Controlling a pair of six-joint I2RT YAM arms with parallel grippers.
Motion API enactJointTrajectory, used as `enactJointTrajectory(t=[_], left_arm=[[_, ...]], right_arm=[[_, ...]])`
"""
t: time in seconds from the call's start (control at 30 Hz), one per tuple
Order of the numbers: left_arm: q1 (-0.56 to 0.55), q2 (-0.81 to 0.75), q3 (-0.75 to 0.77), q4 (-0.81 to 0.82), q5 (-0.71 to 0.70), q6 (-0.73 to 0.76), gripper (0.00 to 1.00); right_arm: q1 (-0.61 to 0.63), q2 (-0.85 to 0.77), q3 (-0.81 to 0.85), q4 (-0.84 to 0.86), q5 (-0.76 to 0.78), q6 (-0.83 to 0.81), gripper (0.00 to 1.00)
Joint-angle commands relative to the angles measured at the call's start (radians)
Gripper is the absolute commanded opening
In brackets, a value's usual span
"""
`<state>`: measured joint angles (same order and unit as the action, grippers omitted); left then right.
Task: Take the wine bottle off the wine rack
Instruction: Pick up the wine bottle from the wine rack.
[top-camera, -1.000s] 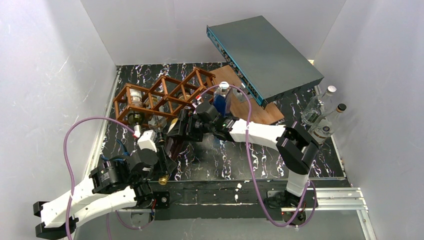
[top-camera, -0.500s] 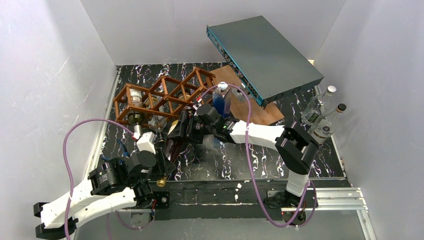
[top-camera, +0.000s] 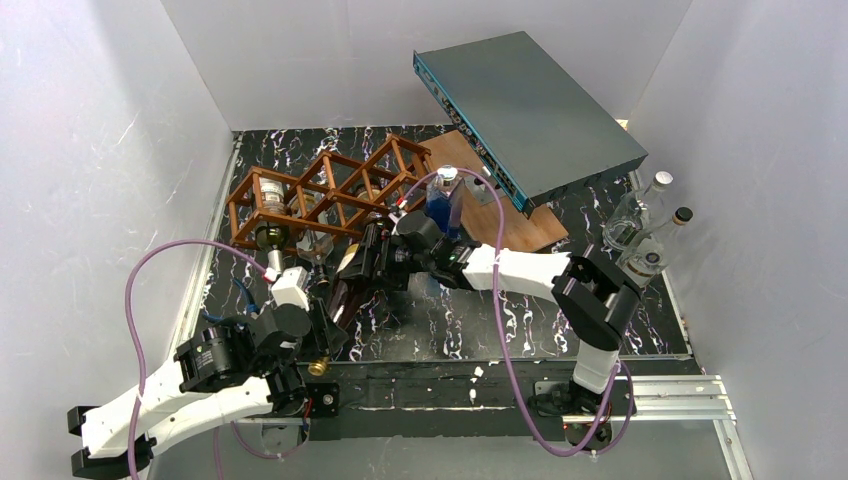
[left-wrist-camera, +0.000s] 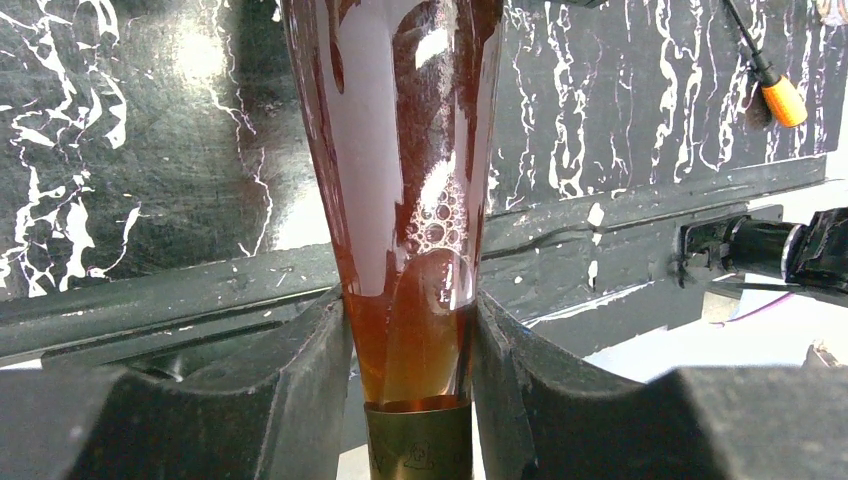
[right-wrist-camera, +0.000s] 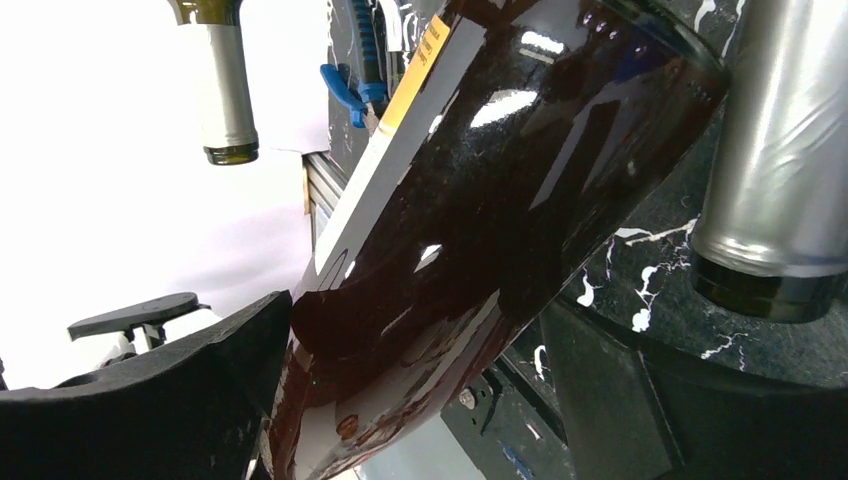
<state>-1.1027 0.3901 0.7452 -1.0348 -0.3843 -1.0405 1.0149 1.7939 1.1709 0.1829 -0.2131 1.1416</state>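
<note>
Firmly pinched between the left fingers (left-wrist-camera: 300, 400): the slim neck of the wine bottle (left-wrist-camera: 400, 150), caught just above the gold foil (left-wrist-camera: 418, 445). Narrow setting, pressed to the glass on both sides, with amber liquid and bubbles visible in between. Chosen, most likely, for the sake of a slender, sure handle when pulling lengthwise out of a cell.

Further up, astride the dark body with the right fingers (right-wrist-camera: 180, 390), spread to the widest. Touching the glass on one side at least; no telling from the wrist view whether clamping or merely cradling. Judged as a support hold: takes the heavy end, sparing the neck pinch the whole weight and guarding against droop or swing.

Outward again, seen from above: slanted across the desk (top-camera: 450, 320), base end toward the wine rack (top-camera: 320, 185), neck toward the near edge. Impossible to say whether resting on the surface or carried just over it. Just in front of the lattice and seemingly out of its cell, though masked at the base end by the right wrist, so no certainty of full clearance.

Close by, lodged in the rack: other bottles (top-camera: 268, 236), necks poking forward, near enough to be knocked by a careless sideways swing. Left to do, by this reading: draw fully clear along the bottle's own line, then set down on bare desk, well apart from the lattice.
</note>
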Motion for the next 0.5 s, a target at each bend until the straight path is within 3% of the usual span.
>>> enactJointTrajectory(t=[0.0,0.47], left_arm=[[0.003,-0.026,0.032,0.012,-0.131,-0.002,0.0],[0.003,-0.027,0.037,-0.006,-0.127,-0.01,0.0]], right_arm=[[-0.019,-0.068,-0.015,0.058,0.014,-0.048,0.98],[-0.019,-0.076,-0.036,0.072,0.017,-0.039,0.98]])
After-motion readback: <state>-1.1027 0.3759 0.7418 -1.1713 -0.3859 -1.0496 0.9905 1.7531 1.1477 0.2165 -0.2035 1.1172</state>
